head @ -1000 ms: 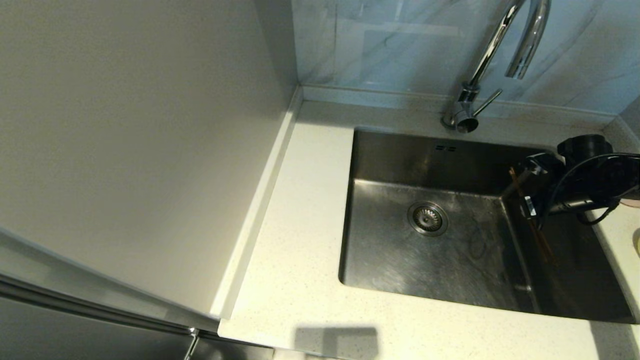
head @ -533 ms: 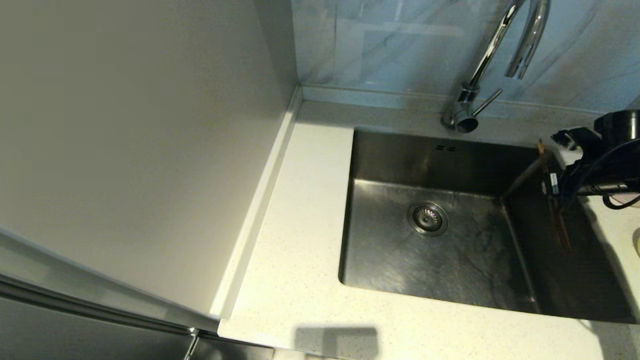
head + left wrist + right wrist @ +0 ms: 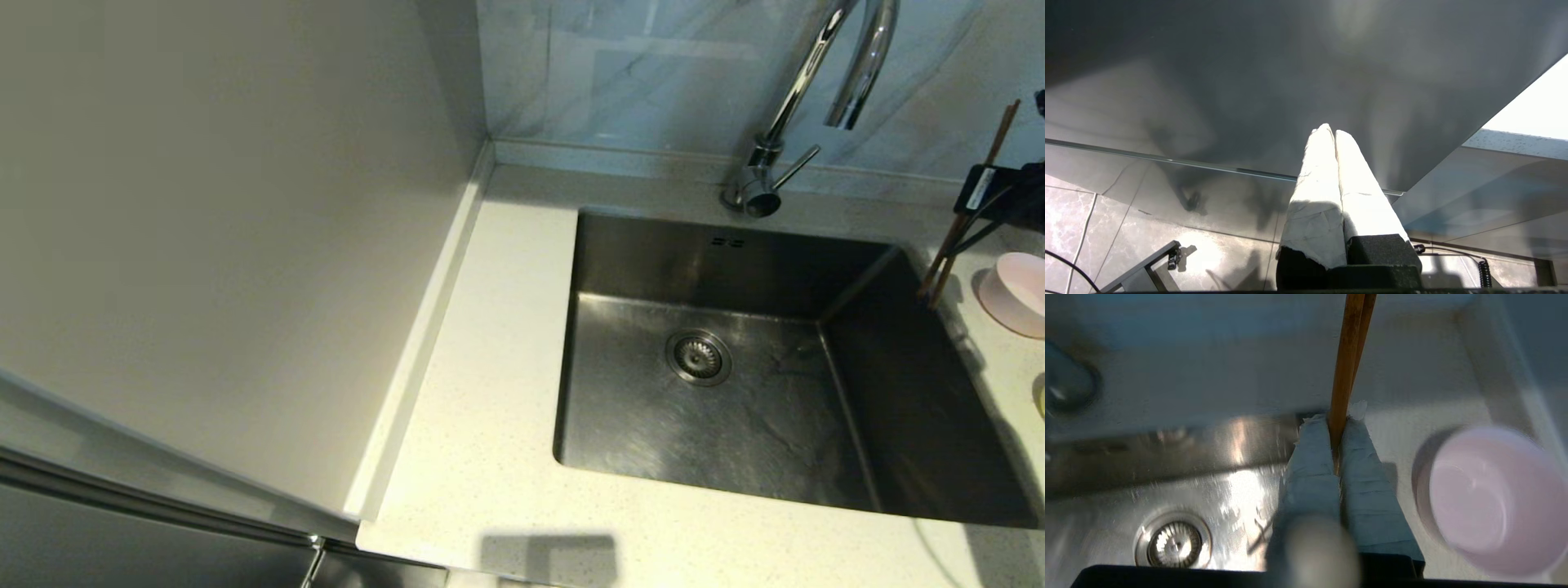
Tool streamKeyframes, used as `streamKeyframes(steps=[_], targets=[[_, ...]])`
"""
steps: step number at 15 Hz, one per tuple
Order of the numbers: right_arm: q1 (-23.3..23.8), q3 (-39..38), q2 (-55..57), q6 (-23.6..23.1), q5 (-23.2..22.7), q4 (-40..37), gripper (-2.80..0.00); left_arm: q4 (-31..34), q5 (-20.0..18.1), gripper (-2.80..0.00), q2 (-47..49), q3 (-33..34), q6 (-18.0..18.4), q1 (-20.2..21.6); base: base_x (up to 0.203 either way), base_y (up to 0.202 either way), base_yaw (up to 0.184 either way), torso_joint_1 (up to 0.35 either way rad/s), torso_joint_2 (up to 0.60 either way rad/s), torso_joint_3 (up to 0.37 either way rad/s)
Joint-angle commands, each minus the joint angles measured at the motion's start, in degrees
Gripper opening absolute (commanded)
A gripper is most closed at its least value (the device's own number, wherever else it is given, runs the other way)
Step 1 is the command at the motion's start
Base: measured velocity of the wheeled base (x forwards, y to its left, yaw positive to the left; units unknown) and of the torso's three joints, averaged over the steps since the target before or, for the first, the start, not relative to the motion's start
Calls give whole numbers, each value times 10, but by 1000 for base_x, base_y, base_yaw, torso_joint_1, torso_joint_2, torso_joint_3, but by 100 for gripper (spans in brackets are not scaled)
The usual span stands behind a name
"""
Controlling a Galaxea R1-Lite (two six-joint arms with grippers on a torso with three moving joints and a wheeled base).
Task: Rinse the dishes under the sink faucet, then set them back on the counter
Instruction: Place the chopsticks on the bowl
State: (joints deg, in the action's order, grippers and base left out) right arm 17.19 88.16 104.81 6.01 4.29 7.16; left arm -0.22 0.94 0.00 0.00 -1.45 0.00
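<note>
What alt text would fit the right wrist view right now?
The right pincer is shut on a pair of brown chopsticks that stick out past its taped fingers. A pink bowl sits on the counter to one side, the steel sink with its drain to the other.

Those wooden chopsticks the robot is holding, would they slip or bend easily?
The chopsticks look straight in the right gripper, so probably stiff. They are thin and pinched only at one spot, so they might swivel or slide apart. Likely very light.
</note>
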Motion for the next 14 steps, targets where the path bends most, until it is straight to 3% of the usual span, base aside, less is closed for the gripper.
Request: streamKeyframes(steps=[1, 2, 4, 6, 8, 12, 14], targets=[[0, -61, -16, 0, 1, 1, -280, 0, 0, -280, -2, 0, 0, 0, 0, 0, 0, 0, 0, 0], [-1, -98, -17, -3, 2, 6, -280, 0, 0, -280, -2, 0, 0, 0, 0, 0, 0, 0, 0, 0], [0, -102, -18, -6, 2, 26, -280, 0, 0, -280, -2, 0, 0, 0, 0, 0, 0, 0, 0, 0], [0, -22, -19, -5, 2, 41, -280, 0, 0, -280, -2, 0, 0, 0, 0, 0, 0, 0, 0, 0], [0, 11, -25, -8, 2, 48, -280, 0, 0, -280, -2, 0, 0, 0, 0, 0, 0, 0, 0, 0], [6, -142, -49, -59, -12, 65, -280, 0, 0, -280, -2, 0, 0, 0, 0, 0, 0, 0, 0, 0], [23, -147, -64, -128, -48, 32, -280, 0, 0, -280, -2, 0, 0, 0, 0, 0, 0, 0, 0, 0]])
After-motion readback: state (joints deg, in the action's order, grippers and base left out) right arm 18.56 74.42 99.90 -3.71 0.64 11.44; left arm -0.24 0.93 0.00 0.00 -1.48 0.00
